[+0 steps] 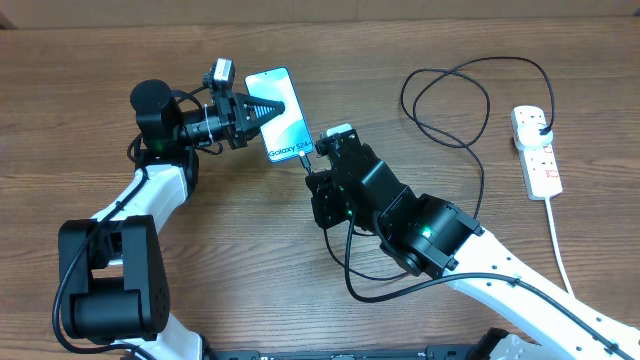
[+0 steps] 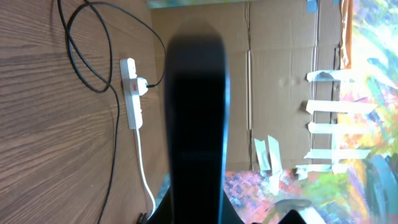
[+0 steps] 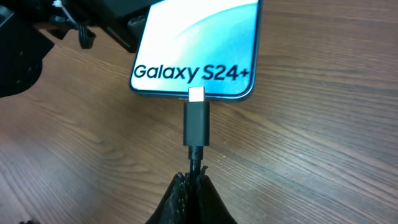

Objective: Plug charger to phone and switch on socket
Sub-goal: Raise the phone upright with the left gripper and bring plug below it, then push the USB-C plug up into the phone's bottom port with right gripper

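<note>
Black right gripper (image 3: 193,183), clamped on the thin black charger cable (image 3: 196,121), holds its silver tip at the near edge of the slim blue-screened smartphone (image 3: 199,43); left gripper (image 1: 272,110) clamps its left side. Best pushed straight and level. White red-switched power strip (image 1: 537,150) lies far right.

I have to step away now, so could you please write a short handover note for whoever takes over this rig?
Left claw: shut, holding the phone's left side.
Right claw: shut on the charger just behind its connector.
Done: plug sits in the socket; connector tip at the phone's port, silver showing.
Left: push it fully home, then switch the socket on; switch state unreadable.
</note>
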{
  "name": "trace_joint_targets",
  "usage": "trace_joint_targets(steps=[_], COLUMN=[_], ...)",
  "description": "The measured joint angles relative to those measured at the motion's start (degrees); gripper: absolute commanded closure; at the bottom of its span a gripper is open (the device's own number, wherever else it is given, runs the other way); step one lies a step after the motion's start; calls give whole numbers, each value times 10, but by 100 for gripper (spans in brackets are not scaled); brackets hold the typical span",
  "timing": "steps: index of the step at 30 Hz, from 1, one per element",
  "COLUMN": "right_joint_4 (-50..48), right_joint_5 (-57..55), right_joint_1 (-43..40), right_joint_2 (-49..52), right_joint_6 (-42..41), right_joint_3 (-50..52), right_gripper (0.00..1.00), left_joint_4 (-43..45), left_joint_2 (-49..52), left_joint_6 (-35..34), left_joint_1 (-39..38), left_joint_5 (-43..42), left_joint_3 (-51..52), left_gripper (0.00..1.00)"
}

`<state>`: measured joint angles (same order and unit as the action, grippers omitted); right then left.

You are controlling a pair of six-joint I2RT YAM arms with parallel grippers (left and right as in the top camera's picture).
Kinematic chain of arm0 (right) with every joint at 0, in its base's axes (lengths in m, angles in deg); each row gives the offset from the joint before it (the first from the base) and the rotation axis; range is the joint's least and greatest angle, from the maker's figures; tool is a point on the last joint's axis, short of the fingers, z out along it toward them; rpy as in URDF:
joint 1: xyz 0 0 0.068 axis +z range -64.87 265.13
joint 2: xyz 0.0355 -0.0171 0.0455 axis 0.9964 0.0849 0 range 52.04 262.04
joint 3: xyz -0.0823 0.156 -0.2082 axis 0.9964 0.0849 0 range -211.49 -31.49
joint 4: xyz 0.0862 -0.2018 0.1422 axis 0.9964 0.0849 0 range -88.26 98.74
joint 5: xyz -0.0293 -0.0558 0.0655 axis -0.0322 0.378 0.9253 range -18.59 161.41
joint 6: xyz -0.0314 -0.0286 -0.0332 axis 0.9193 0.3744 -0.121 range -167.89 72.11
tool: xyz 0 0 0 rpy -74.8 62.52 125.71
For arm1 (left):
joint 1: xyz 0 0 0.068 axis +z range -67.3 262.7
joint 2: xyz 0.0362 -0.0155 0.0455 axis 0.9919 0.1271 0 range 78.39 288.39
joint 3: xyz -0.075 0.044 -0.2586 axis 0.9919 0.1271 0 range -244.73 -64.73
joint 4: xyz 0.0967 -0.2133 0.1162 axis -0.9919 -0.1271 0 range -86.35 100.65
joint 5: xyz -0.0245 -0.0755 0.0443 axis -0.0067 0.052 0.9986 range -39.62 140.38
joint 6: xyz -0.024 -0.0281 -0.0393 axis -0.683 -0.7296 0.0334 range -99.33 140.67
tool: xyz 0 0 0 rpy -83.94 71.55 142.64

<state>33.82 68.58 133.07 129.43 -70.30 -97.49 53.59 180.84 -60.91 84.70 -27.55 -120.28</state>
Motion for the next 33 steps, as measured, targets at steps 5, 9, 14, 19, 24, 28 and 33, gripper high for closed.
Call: trace_joint_targets(steps=[5,9,14,19,24,28,33], right_joint_4=[-5,-6,-6,-6,-5,3,10], right_joint_5=[34,45,50,50,49,49,49], right_joint_1=[0,0,0,0,0,0,0], right_joint_2=[0,0,0,0,0,0,0], right_joint_6=[0,0,0,0,-1,-20,-42], right_joint_3=[0,0,0,0,0,0,0], right_gripper=[96,96,96,96,96,96,96], left_joint_4=[0,0,0,0,0,0,0], left_joint_2=[0,0,0,0,0,0,0], left_joint_6=[-16,-28,-50,-55,-55,-55,-55], left_joint_1=[0,0,-4,-9,-12,-12,-12], left_joint_5=[6,9,15,15,14,14,14], left_joint_3=[0,0,0,0,0,0,0], left_gripper=[96,96,96,96,96,96,96])
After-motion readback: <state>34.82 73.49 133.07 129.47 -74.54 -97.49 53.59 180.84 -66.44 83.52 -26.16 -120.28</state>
